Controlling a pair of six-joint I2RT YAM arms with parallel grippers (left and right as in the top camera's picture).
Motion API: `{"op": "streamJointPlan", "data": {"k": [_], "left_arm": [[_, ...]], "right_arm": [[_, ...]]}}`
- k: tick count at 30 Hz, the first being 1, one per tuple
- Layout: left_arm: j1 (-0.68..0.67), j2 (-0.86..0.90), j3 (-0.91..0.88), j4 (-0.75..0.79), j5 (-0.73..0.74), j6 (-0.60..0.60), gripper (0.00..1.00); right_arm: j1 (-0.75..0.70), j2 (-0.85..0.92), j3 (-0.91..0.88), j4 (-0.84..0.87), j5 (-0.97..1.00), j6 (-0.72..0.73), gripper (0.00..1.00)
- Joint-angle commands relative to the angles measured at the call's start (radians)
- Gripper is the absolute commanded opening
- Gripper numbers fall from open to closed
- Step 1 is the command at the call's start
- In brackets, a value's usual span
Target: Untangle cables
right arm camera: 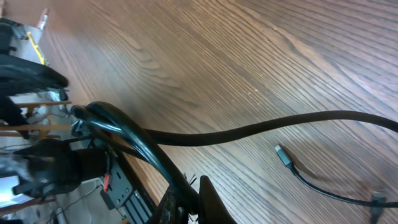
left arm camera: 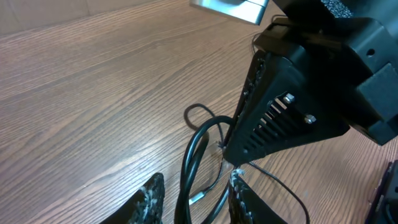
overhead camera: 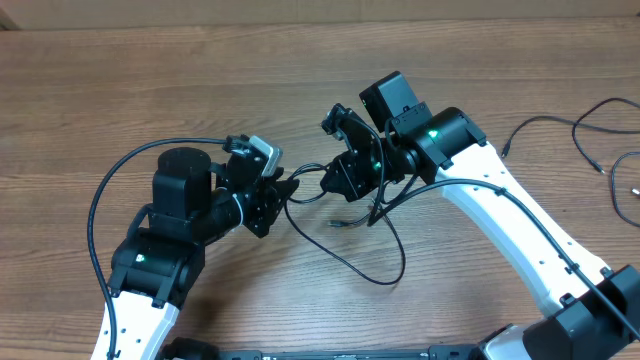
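A thin black cable [overhead camera: 375,265] runs from between the two grippers down in a loop over the wooden table. My right gripper [overhead camera: 332,185] is shut on a doubled bend of that cable [right arm camera: 134,140], pinched between its fingers [right arm camera: 208,199]. A longer strand [right arm camera: 267,127] runs off to the right, and a silvery plug [right arm camera: 283,154] lies on the wood. My left gripper [left arm camera: 196,180] faces the right one closely. Its fingers [left arm camera: 149,199] stand apart around the hanging cable loop [left arm camera: 193,155], with a gap on the left side. Below the loop lies a small plug [left arm camera: 198,198].
More thin black cables [overhead camera: 590,140] lie spread near the table's right edge. The left arm's thick cord [overhead camera: 105,195] arcs at the left. The right gripper's black body [left arm camera: 292,106] fills the upper right of the left wrist view.
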State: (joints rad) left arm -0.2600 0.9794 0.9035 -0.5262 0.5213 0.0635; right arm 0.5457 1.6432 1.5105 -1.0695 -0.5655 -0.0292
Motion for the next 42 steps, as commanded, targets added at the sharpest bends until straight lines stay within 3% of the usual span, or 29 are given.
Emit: {"op": "streamJointPlan", "data": {"k": [1,7,12,20,26,42], "left_arm": [[0.004,0.002,-0.006,0.005,0.023,0.027,0.34],[0.004,0.003,-0.006,0.004,0.023,0.027,0.31],[0.004,0.004,-0.006,0.003,0.023,0.027,0.04],[0.004,0.016,-0.006,0.003,0.023,0.027,0.04],[0.004,0.016,-0.006,0.0,0.023,0.026,0.04],[0.004,0.016,-0.006,-0.001,0.022,0.026,0.04]], "right_arm": [[0.004,-0.004,0.014,0.013,-0.043,0.003,0.04],[0.004,-0.004,0.014,0.034,-0.085,0.003,0.04],[0.005,-0.004,0.014,0.04,-0.15,0.003,0.04],[0.003,-0.004,0.014,0.045,-0.09,0.004,0.04],[-0.005,-0.004,0.014,0.08,0.136,0.108,0.04],[-0.158,-0.005,0.014,0.171,0.131,0.291,0.04]]}}
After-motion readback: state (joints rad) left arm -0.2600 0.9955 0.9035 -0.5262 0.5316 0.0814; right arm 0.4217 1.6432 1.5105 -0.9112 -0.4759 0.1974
